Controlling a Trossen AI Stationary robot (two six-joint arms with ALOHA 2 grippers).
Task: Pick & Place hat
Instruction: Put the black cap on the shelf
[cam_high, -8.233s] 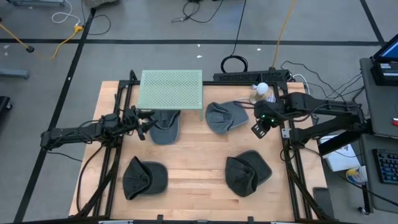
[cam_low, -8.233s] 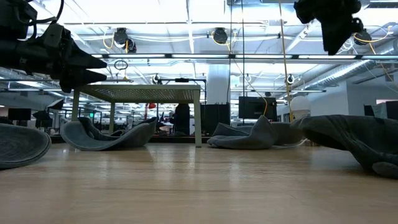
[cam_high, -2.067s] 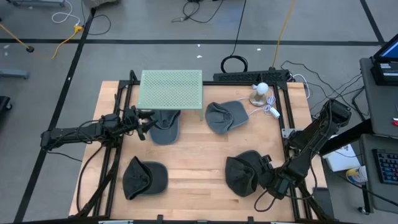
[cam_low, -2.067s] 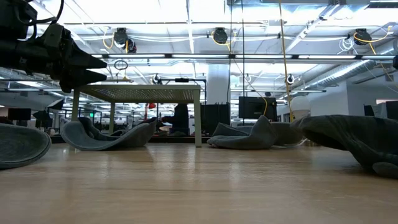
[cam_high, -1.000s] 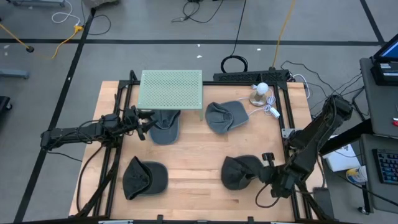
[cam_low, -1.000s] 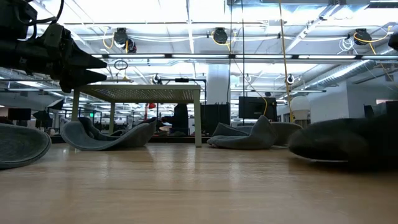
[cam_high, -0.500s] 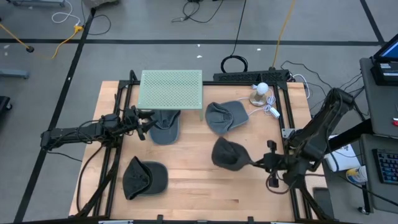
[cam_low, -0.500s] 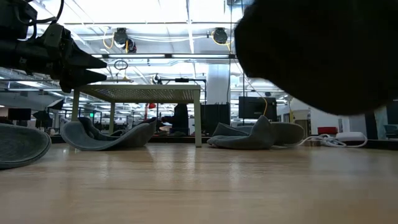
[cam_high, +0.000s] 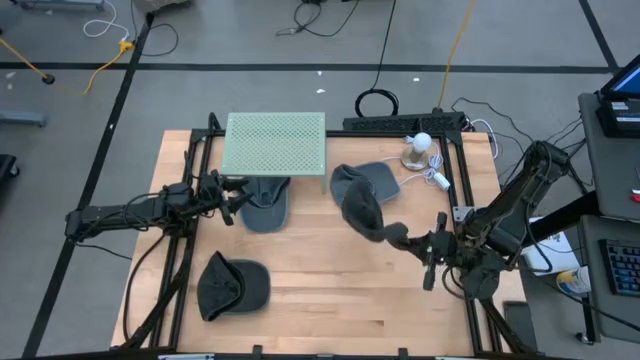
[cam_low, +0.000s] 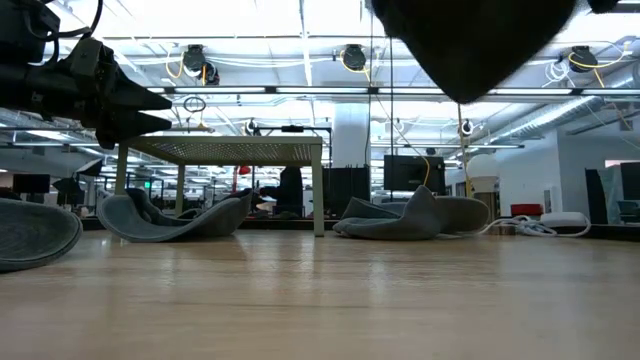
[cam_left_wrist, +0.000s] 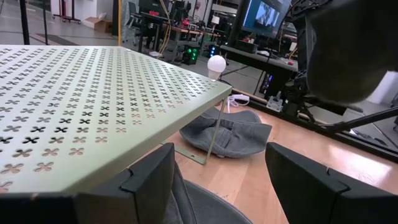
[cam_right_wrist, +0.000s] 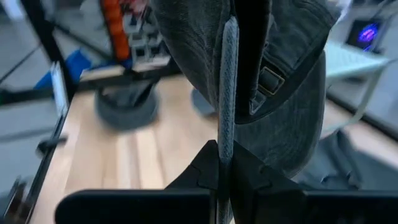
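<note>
My right gripper (cam_high: 402, 239) is shut on a dark grey cap (cam_high: 360, 208), which it holds in the air over the table's right half. The same cap fills the top of the low view (cam_low: 470, 40). Another grey hat (cam_high: 385, 180) lies on the table just beyond it. A third hat (cam_high: 265, 210) lies partly under the green perforated stand (cam_high: 276, 140), and one more hat (cam_high: 232, 285) lies at the near left. My left gripper (cam_high: 238, 195) waits open and level beside the stand, touching nothing. My right gripper pinches the cap's rim edge (cam_right_wrist: 228, 134) between its two fingers, close to the back strap (cam_right_wrist: 267, 78). The fingers come nearly level from the table's right side. The cap stands out beyond the fingertips, lifted clear of the table.
A white bulb-shaped object (cam_high: 421, 146) with a cable sits at the far right. Black rails (cam_high: 466, 205) run along both sides of the wooden table (cam_high: 320, 300). Bare wood lies in the near middle and near right.
My right gripper has risen and gone toward the near edge and the table's middle, turning at the wrist. It has shut on the cap. The cap lay on the table at the near right and now hangs clear of it, turned about, near the far-right hat.
</note>
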